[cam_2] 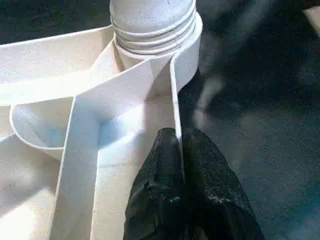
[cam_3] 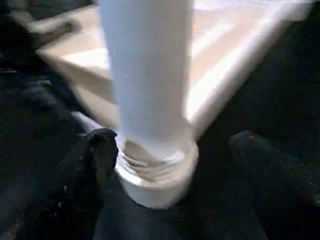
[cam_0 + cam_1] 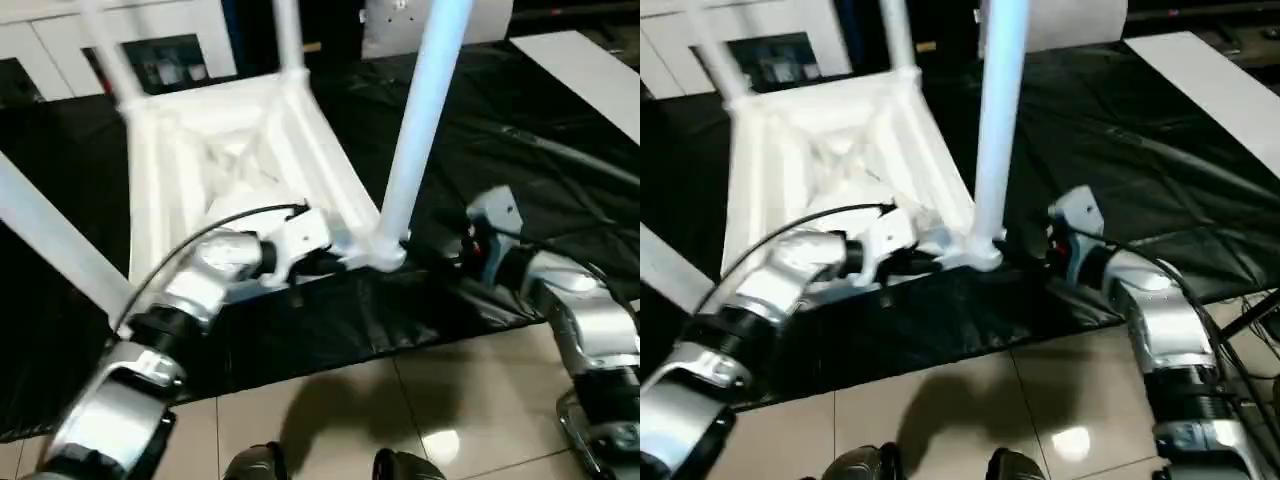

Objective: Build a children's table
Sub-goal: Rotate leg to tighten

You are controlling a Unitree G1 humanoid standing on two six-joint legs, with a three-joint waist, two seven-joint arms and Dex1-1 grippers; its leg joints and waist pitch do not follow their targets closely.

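The children's table (image 3: pixel 230 150) lies upside down on the black-covered worktable, its ribbed underside facing up. Legs rise from its corner sockets, and the nearest leg (image 3: pixel 420 120) stands screwed into the front right socket (image 3: pixel 385 252). My left gripper (image 1: pixel 179 150) is shut on the thin rim wall (image 1: pixel 175 100) of the top, just beside that socket. My right gripper (image 2: pixel 175 145) is open, its fingers (image 2: pixel 100 150) spread on either side of the leg's threaded base (image 2: pixel 155 165), with a gap to the far finger.
The worktable's front edge (image 3: pixel 400 335) runs just below the socket, with tiled floor (image 3: pixel 420 400) beneath. Cables (image 3: pixel 560 150) cross the black cloth on the right. A white panel (image 3: pixel 590 70) lies at the back right. White cabinets (image 3: pixel 40 50) stand behind.
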